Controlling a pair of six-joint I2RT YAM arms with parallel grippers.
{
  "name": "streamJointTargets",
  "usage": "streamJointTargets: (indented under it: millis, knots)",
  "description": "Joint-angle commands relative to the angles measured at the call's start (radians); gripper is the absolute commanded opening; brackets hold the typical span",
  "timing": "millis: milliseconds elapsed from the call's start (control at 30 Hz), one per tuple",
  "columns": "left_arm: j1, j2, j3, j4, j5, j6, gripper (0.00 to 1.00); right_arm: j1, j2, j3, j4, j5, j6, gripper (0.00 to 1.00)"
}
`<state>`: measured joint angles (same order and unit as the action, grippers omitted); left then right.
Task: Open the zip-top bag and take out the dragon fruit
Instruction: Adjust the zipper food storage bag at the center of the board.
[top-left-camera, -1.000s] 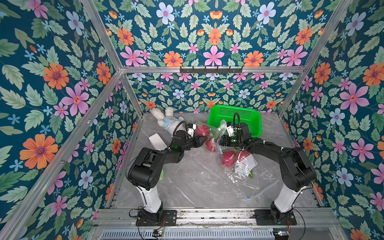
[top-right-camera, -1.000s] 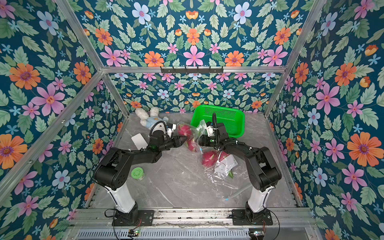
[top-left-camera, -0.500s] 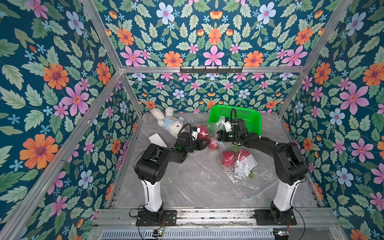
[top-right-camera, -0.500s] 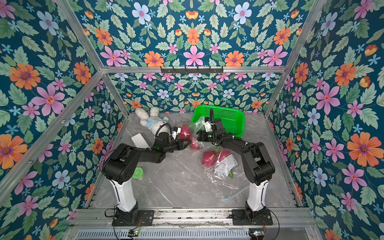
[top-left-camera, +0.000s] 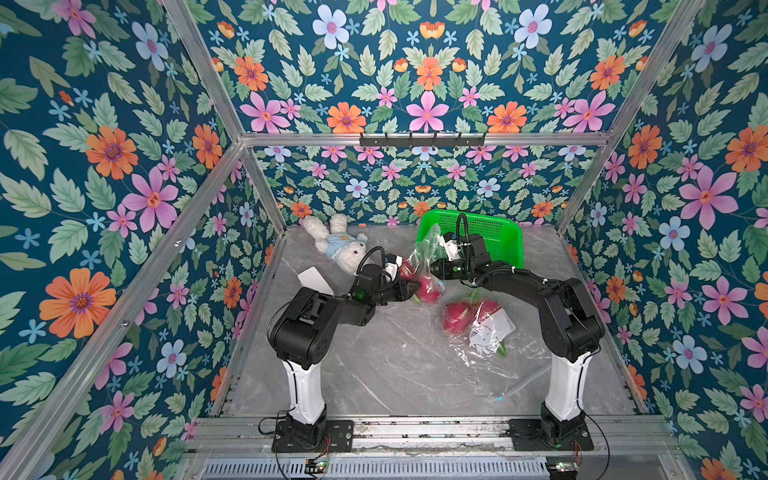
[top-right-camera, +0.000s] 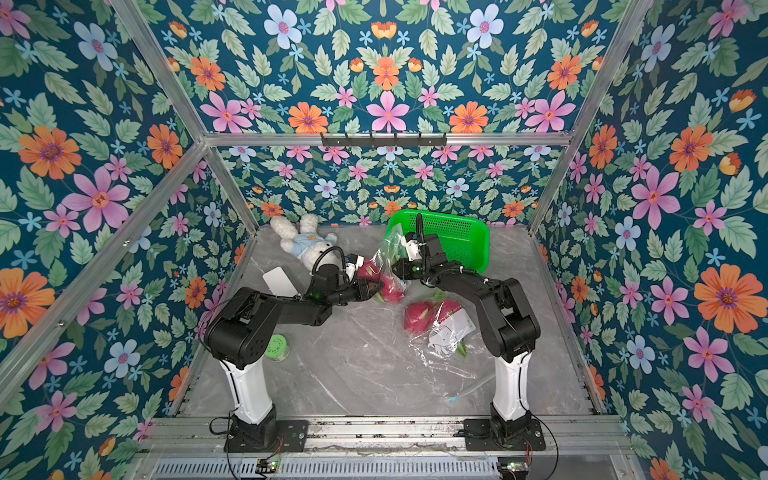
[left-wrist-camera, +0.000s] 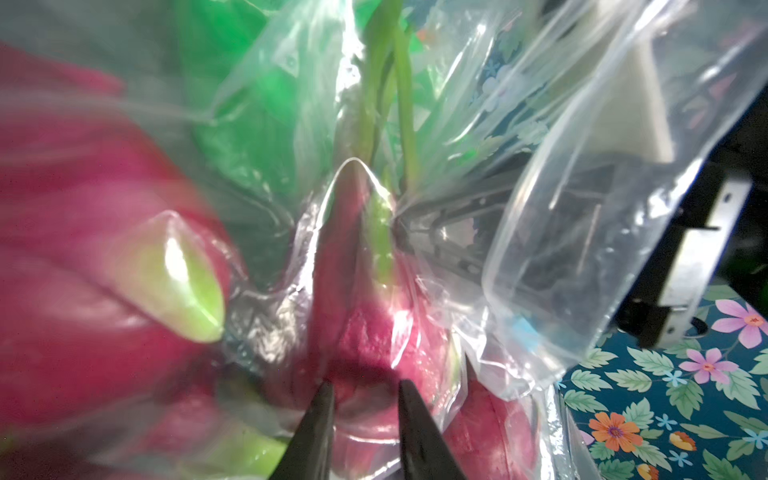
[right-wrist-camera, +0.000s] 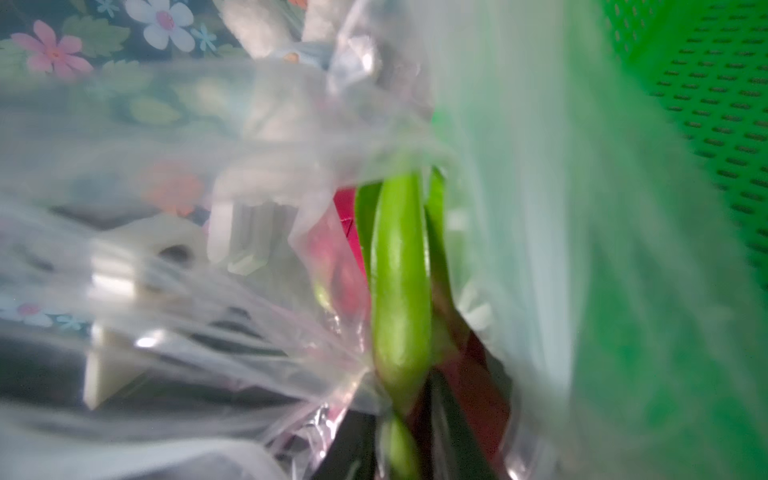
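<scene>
The clear zip-top bag (top-left-camera: 428, 245) (top-right-camera: 388, 245) is lifted between my two arms in front of the basket. Two magenta dragon fruits sit inside it between the grippers. Two more dragon fruits (top-left-camera: 457, 318) lie in plastic on the table to the right. My left gripper (top-left-camera: 415, 288) (left-wrist-camera: 365, 399) is shut on bag film stretched over the fruit (left-wrist-camera: 361, 332). My right gripper (top-left-camera: 433, 269) (right-wrist-camera: 401, 415) is shut on bag film (right-wrist-camera: 208, 291) with a green scale (right-wrist-camera: 399, 291) caught between its fingers.
A green perforated basket (top-left-camera: 494, 237) stands at the back right, just behind the right wrist. A white plush rabbit (top-left-camera: 340, 245) lies at the back left, with a white card (top-left-camera: 316, 280) beside the left arm. A green lid (top-right-camera: 276, 347) sits by the left arm's base.
The right gripper's jaws have closed on the bag and the green scale. The left gripper has pushed a little further right against the fruit.
</scene>
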<state>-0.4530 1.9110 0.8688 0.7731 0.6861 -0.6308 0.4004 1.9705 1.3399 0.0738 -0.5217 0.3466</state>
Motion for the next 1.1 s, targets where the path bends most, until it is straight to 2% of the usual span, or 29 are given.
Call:
streamJointTargets:
  millis: [0, 100, 200, 367, 433, 600, 800, 933, 1000, 1067]
  knots:
    - [0.003, -0.025, -0.01, 0.009, 0.013, 0.02, 0.32, 0.006, -0.022, -0.017, -0.035, -0.047, -0.007, 0.12]
    - [0.021, -0.072, -0.031, 0.0, 0.012, 0.021, 0.41, 0.005, -0.054, -0.05, -0.038, -0.061, -0.012, 0.07]
    - [0.041, -0.127, -0.037, -0.058, 0.019, 0.044, 0.52, 0.005, -0.086, -0.088, -0.039, -0.099, 0.02, 0.06]
    - [0.045, -0.182, -0.038, -0.189, -0.001, 0.109, 0.54, 0.006, -0.137, -0.208, 0.055, -0.21, 0.151, 0.06]
    - [0.045, -0.17, -0.041, -0.184, -0.003, 0.102, 0.51, 0.008, -0.149, -0.247, 0.088, -0.241, 0.185, 0.06]
    - [0.038, -0.091, -0.026, -0.103, 0.052, 0.017, 0.33, 0.008, -0.184, -0.304, 0.138, -0.256, 0.204, 0.08]
    - [0.009, -0.035, 0.011, -0.139, 0.058, 0.033, 0.15, 0.015, -0.165, -0.297, 0.136, -0.273, 0.209, 0.14]
    - [-0.017, -0.003, 0.014, -0.107, 0.081, 0.008, 0.1, 0.032, -0.144, -0.292, 0.16, -0.263, 0.221, 0.18]
    - [-0.025, -0.004, 0.003, -0.072, 0.087, -0.017, 0.09, 0.034, -0.136, -0.29, 0.173, -0.26, 0.231, 0.25]
    - [-0.032, -0.008, 0.002, -0.061, 0.09, -0.025, 0.09, 0.036, -0.126, -0.286, 0.177, -0.253, 0.236, 0.35]
